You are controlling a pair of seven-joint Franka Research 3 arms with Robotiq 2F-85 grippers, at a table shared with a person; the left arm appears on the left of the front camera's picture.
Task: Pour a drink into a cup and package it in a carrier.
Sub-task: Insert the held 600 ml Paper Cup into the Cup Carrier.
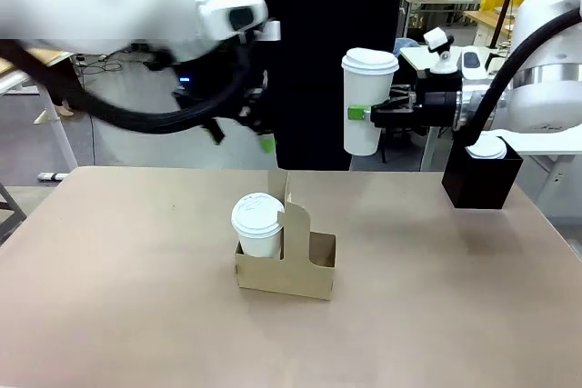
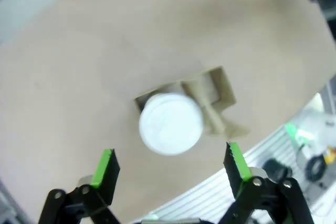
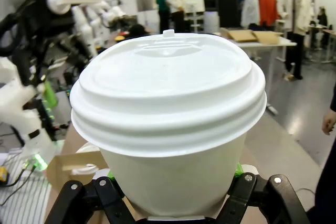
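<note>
the left end effector stands spread wide with nothing between its green pads, hanging above the table and looking straight down on a white lidded cup. that cup sits upright in the left hole of the brown cardboard carrier, just beside its upright centre handle, near the middle of the table. the right end effector is clamped on a second lidded cup, holding it upright in the air, above the table and to the right of the carrier. at the table's far right edge stands a black box topped with a white lid.
</note>
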